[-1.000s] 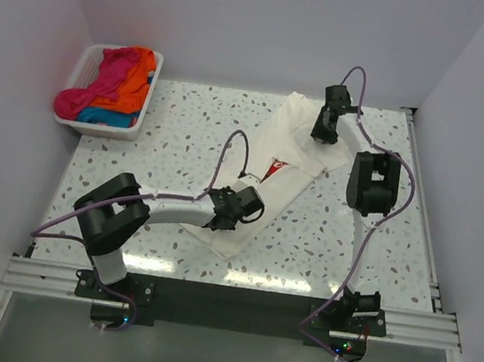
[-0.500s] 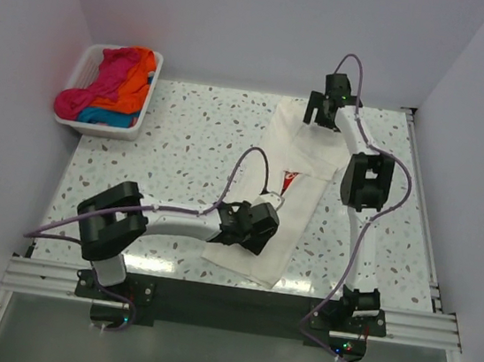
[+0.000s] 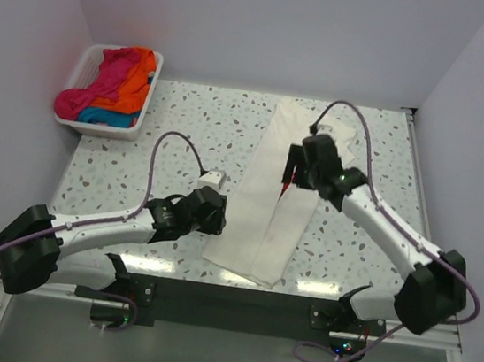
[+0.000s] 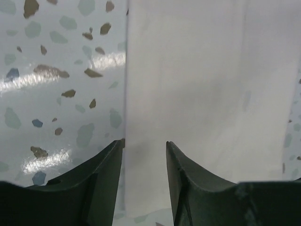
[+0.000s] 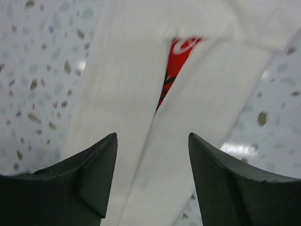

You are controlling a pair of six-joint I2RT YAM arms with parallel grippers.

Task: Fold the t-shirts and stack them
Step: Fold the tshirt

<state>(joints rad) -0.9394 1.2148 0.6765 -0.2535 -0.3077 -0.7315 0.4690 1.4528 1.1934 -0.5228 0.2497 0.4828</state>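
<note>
A cream-white t-shirt (image 3: 269, 193) lies on the table as a long narrow strip, both sides folded inward. A sliver of its red logo (image 5: 181, 52) shows in the gap between the flaps. My left gripper (image 3: 219, 218) is low beside the strip's left edge near its front end. In the left wrist view that gripper (image 4: 145, 143) is open and empty, over the cloth edge (image 4: 127, 94). My right gripper (image 3: 295, 172) hovers over the middle of the strip. In the right wrist view it (image 5: 153, 137) is open wide with nothing in it. More t-shirts (image 3: 116, 84), pink, orange and blue, fill the basket.
The white slatted basket (image 3: 69, 125) stands at the back left corner of the speckled table (image 3: 168, 135). White walls close in the left, back and right sides. A metal rail (image 3: 226, 299) runs along the near edge by the arm bases.
Both grippers have let go of the white shirt. The left has risen a little at the cloth's left edge, the right has come from the far end to the middle. The strip lies straighter.
</note>
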